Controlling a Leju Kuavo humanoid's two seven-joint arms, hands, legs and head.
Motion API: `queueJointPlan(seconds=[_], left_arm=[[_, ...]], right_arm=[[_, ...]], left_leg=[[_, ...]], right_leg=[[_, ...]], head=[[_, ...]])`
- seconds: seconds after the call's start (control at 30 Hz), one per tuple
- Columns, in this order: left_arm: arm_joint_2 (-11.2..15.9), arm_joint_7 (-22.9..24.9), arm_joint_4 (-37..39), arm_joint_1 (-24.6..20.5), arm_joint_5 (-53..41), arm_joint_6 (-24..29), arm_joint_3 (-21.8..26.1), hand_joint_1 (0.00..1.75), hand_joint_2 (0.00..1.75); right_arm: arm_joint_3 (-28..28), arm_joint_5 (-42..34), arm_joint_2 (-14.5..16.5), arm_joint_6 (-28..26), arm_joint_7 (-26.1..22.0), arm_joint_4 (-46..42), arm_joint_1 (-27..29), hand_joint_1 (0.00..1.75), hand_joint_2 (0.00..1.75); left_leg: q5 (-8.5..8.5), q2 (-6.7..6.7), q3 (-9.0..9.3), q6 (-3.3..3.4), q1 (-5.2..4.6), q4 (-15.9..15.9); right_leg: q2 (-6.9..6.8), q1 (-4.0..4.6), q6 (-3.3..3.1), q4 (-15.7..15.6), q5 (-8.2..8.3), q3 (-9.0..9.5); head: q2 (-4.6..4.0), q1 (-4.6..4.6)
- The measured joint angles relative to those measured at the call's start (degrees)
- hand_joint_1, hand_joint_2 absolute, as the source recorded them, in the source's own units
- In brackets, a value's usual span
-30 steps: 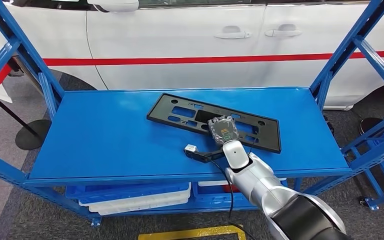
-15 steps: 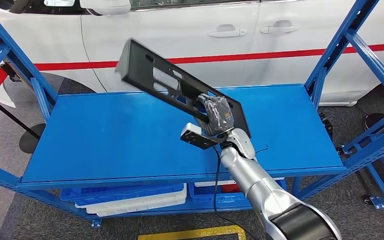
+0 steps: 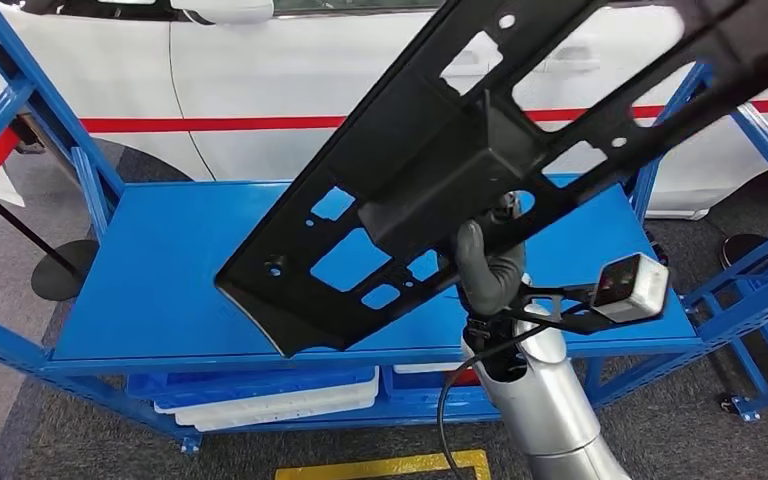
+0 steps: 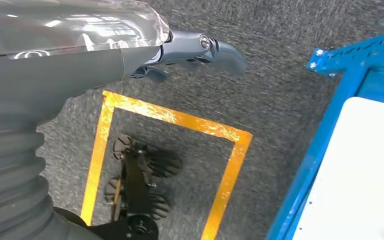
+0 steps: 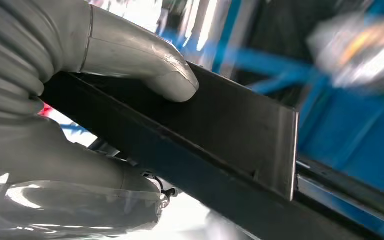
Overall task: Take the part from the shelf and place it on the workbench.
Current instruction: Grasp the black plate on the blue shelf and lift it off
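Part (image 3: 440, 160), a long black perforated panel, is raised well above the blue shelf (image 3: 190, 270) and tilted steeply across the head view, close to the camera. Right hand (image 3: 488, 268) grips it from below, thumb (image 5: 150, 65) pressed on one face and fingers clamped on its edge. Left hand (image 4: 200, 50) hangs over grey floor (image 4: 280, 100) with yellow tape (image 4: 180, 120), holding nothing, its fingers curled in
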Motion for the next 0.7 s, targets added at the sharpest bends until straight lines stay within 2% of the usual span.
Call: queueJointPlan(seconds=[0.07, 0.1, 0.13, 0.17, 0.23, 0.27, 0.3, 0.4, 0.43, 0.47, 0.5, 0.57, 0.6, 0.63, 0.67, 0.7], left_arm=[[0.0, 0.0, 0.0, 0.0, 0.0, -0.1, 0.1, 0.0, 1.75], [0.0, 0.0, 0.0, 0.1, 0.0, -0.1, 0.1, 0.0, 1.75], [0.0, 0.1, 0.0, 0.1, 0.0, -0.2, 0.1, 0.0, 1.75], [0.0, 0.2, 0.0, 0.1, -0.1, -0.2, 0.1, 0.0, 1.75], [0.0, 0.3, 0.0, 0.0, -0.2, -0.1, 0.1, 0.0, 1.75], [0.0, 0.4, 0.0, 0.0, -0.3, 0.0, 0.1, 0.0, 1.75], [0.0, 0.6, 0.0, 0.0, -0.4, 0.2, 0.1, 0.0, 1.75], [0.1, 1.4, 0.0, 0.0, -0.6, 1.0, 0.1, 0.0, 1.75], [0.1, 1.7, 0.0, 0.1, -0.8, 1.3, 0.1, 0.0, 1.75], [0.2, 1.9, 0.0, 0.2, -0.9, 1.5, 0.1, 0.0, 1.75], [0.2, 2.2, 0.0, 0.2, -1.1, 1.6, 0.1, 0.0, 1.75], [0.3, 2.6, 0.0, 0.2, -1.5, 1.7, 0.1, 0.0, 1.75], [0.4, 2.7, 0.0, 0.2, -1.8, 1.6, 0.1, 0.0, 1.75], [0.6, 2.8, 0.0, 0.2, -2.1, 1.6, 0.1, 0.0, 1.75], [0.7, 2.9, 0.0, 0.2, -2.4, 1.4, 0.1, 0.0, 1.75], [0.8, 3.0, 0.0, 0.2, -2.7, 1.3, 0.1, 0.0, 1.75]], right_arm=[[0.3, -0.9, -0.6, 1.4, 0.3, -3.3, 1.4, 1.75, 1.75], [0.4, -1.2, -0.9, 1.9, 0.4, -4.6, 2.2, 1.75, 1.75], [0.4, -1.4, -1.2, 2.4, 0.6, -5.8, 2.9, 1.75, 1.75], [0.4, -1.6, -1.4, 2.8, 0.6, -7.0, 3.4, 1.75, 1.75], [0.4, -1.7, -1.8, 3.6, 0.5, -9.0, 4.3, 1.75, 1.75], [0.4, -1.4, -2.0, 3.9, 0.2, -9.9, 4.9, 1.75, 1.75], [0.4, -0.8, -2.1, 4.2, -0.4, -10.7, 5.6, 1.75, 1.75], [0.4, 2.0, -2.4, 4.6, -2.9, -12.5, 8.3, 1.75, 1.75], [0.4, 3.1, -2.4, 4.7, -3.5, -13.2, 9.1, 1.75, 1.75], [0.3, 4.3, -2.5, 4.9, -3.8, -13.9, 9.8, 1.75, 1.75], [0.3, 5.5, -2.5, 5.0, -3.9, -14.6, 10.5, 1.75, 1.75], [0.2, 7.2, -2.5, 4.8, -4.0, -16.0, 11.6, 1.75, 1.75], [0.2, 7.9, -2.5, 4.4, -4.0, -16.6, 12.1, 1.75, 1.75], [0.2, 8.4, -2.5, 3.9, -4.1, -17.2, 12.4, 1.75, 1.75], [0.1, 8.9, -2.5, 3.4, -4.1, -17.8, 12.6, 1.75, 1.75], [0.1, 9.3, -2.6, 3.0, -4.1, -18.4, 12.8, 1.75, 1.75]], left_leg=[[0.18, 0.01, -0.17, 0.22, -0.04, 0.1], [0.2, 0.0, -0.3, 0.23, -0.06, 0.2], [0.22, -0.01, -0.46, 0.23, -0.07, 0.3], [0.22, -0.01, -0.6, 0.19, -0.06, 0.5], [0.17, -0.04, -0.88, -0.06, -0.13, 0.9], [0.16, -0.08, -1.03, -0.34, -0.21, 1.1], [0.22, -0.11, -1.18, -0.68, -0.3, 1.3], [0.53, -0.16, -1.57, -1.78, -0.34, 1.4], [-0.09, -0.15, -1.86, -2.09, -0.28, 1.8], [-1.59, -0.14, -2.5, -2.37, -0.21, 3.3], [-3.85, -0.12, -3.52, -2.61, -0.14, 6.0], [-8.84, -0.11, -6.08, -2.95, -0.09, 13.7], [-10.26, -0.11, -6.71, -3.04, -0.09, 16.6], [-10.65, -0.11, -6.34, -3.04, -0.09, 17.5], [-9.98, -0.11, -4.71, -2.94, -0.09, 15.9], [-8.65, -0.1, -1.94, -2.75, -0.1, 12.1]], right_leg=[[-0.01, -0.23, 0.37, 7.8, -3.88, -3.47], [-0.02, -0.35, 0.51, 10.4, -4.64, -4.55], [-0.04, -0.46, 0.59, 10.8, -4.26, -4.62], [-0.07, -0.57, 0.6, 8.8, -2.84, -3.49], [-0.12, -0.68, 0.41, 0.8, 0.64, 0.86], [-0.1, -0.61, 0.22, -2.5, 1.81, 2.55], [-0.07, -0.48, -0.01, -4.5, 2.41, 3.48], [-0.04, -0.36, -0.95, -5.2, 3.15, 3.19], [-0.13, -0.46, -1.41, -5.3, 3.5, 2.97], [-0.25, -0.57, -1.86, -5.5, 3.91, 2.65], [-0.37, -0.63, -2.2, -5.6, 4.32, 2.24], [-0.46, -0.49, -2.49, -5.6, 5.14, 1.11], [-0.47, -0.41, -2.5, -5.5, 5.59, 0.49], [-0.46, -0.34, -2.47, -5.5, 6.06, -0.14], [-0.43, -0.3, -2.4, -5.4, 6.52, -0.72], [-0.39, -0.27, -2.29, -5.4, 6.99, -1.25]], head=[[0.0, 0.0], [0.0, 0.0], [0.0, 0.01], [0.0, 0.01], [0.0, 0.01], [0.0, 0.0], [0.0, -0.01], [0.0, -0.01], [0.0, -0.01], [0.0, -0.02], [0.0, -0.02], [0.0, -0.02], [0.0, -0.02], [0.0, -0.02], [0.0, -0.02], [0.0, -0.02]])
